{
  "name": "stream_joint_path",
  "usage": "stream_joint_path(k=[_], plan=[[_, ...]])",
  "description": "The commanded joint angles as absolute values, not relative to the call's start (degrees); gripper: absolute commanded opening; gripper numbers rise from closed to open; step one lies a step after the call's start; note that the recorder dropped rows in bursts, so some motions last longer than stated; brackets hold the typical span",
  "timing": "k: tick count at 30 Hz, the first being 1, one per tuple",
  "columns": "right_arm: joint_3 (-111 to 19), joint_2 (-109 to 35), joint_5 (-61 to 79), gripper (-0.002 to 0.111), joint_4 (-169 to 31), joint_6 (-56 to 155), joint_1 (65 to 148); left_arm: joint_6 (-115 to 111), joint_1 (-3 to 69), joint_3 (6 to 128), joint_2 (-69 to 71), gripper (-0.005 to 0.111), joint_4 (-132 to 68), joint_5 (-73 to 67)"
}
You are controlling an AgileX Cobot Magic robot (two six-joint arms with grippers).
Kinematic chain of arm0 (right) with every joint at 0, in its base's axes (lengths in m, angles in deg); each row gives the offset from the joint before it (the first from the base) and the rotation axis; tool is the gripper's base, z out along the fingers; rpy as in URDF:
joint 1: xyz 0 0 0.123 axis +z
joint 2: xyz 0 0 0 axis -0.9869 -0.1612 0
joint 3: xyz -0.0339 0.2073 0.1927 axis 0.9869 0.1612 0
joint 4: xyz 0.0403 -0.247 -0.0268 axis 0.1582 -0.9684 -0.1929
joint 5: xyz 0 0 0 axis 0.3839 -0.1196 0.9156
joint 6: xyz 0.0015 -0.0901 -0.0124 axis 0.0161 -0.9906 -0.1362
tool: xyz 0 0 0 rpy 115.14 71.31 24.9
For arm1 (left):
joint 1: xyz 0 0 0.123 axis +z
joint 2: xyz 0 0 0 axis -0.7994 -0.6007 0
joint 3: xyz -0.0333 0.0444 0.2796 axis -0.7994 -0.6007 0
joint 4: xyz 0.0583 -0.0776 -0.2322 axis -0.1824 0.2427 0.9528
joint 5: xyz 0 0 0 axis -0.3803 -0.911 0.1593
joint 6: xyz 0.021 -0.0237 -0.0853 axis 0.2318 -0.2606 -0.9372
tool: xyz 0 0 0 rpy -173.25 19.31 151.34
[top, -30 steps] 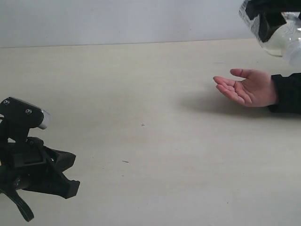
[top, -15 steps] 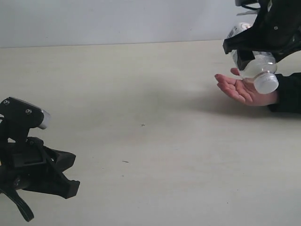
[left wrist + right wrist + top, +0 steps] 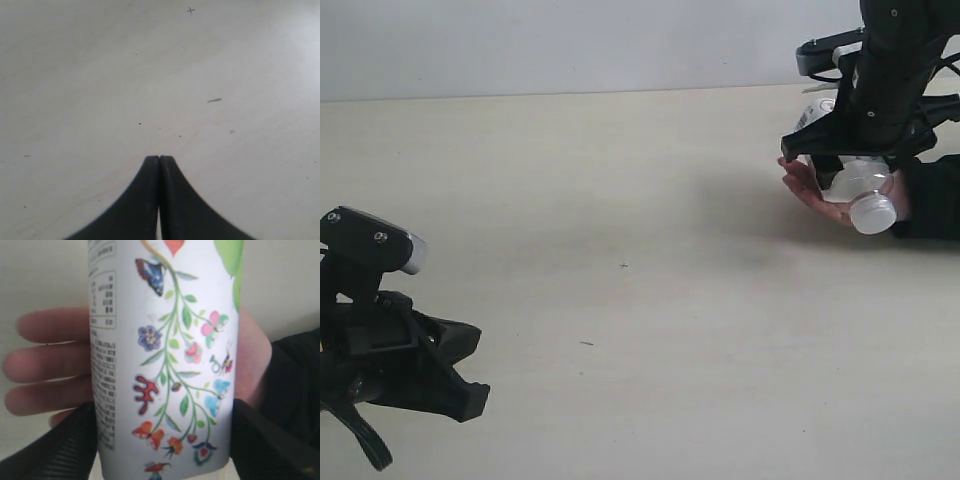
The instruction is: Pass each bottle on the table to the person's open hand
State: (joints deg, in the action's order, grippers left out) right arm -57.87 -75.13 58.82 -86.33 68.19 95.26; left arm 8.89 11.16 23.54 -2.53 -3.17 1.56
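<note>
A clear bottle (image 3: 860, 190) with a white cap lies on its side over the person's open hand (image 3: 802, 182) at the right of the exterior view, and my right gripper (image 3: 850, 160) is shut on it from above. In the right wrist view the bottle's white flowered label (image 3: 165, 365) fills the middle, a black finger pressed on each side, with the palm and fingers of the hand (image 3: 47, 365) right behind it. Whether the bottle touches the palm I cannot tell. My left gripper (image 3: 160, 159) is shut and holds nothing, low over the bare table (image 3: 100, 75).
The left arm (image 3: 390, 350) rests at the near left of the table (image 3: 620, 200). The person's black sleeve (image 3: 932, 195) comes in from the right edge. A pale wall runs behind the table's far edge.
My right gripper has come down from the upper right with the bottle onto the open hand. The left arm has stayed still.
</note>
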Motion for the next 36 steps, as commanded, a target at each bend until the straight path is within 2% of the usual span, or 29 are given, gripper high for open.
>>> stream_joint_path(k=[1,5,7,14,19,21,23,26,27,28,29,30,36], plan=[[-57.7,-75.1,58.1,0.05,-87.1,67.2,94.9,8.9,11.3,23.2,-2.1,0.001,-3.0,2.3],[-57.7,-75.1,57.5,0.095,-87.3,67.0,94.9,8.9,11.3,23.2,-2.1,0.001,-3.0,2.3],[-57.7,-75.1,57.1,0.104,-87.3,67.0,94.9,8.9,11.3,23.2,-2.1,0.001,-3.0,2.3],[-57.7,-71.5,57.2,0.105,-87.1,64.7,95.0,8.9,11.3,23.2,-2.1,0.001,-3.0,2.3],[-53.5,-59.6,51.8,0.105,-78.0,53.4,95.0,8.9,11.3,23.2,-2.1,0.001,-3.0,2.3],[-47.7,-52.3,42.6,0.098,-74.0,49.4,95.0,8.9,11.3,23.2,-2.1,0.001,-3.0,2.3],[-41.5,-44.1,33.7,0.08,-70.6,48.0,95.0,8.9,11.3,23.2,-2.1,0.001,-3.0,2.3],[-35.8,-35.8,29.1,0.046,-67.3,48.0,95.0,8.9,11.3,23.2,-2.1,0.001,-3.0,2.3],[-34.7,-33.5,28.6,0.032,-65.8,48.0,95.0,8.9,11.3,23.2,-2.1,0.001,-3.0,2.3],[-33.5,-30.3,27.4,0.013,-63.8,48.0,95.0,8.9,11.3,23.2,-2.1,0.001,-3.0,2.3],[-32.3,-28.5,26.7,0.003,-61.6,48.0,95.0,8.9,11.3,23.2,-2.1,0.001,-3.0,2.3],[-30.9,-25.9,25.9,0.0,-59.9,48.0,95.0,8.9,11.3,23.2,-2.1,0.001,-3.0,2.3],[-26.2,-15.7,28.7,0.0,-60.2,48.1,95.0,8.9,11.3,23.2,-2.1,0.001,-3.0,2.3]])
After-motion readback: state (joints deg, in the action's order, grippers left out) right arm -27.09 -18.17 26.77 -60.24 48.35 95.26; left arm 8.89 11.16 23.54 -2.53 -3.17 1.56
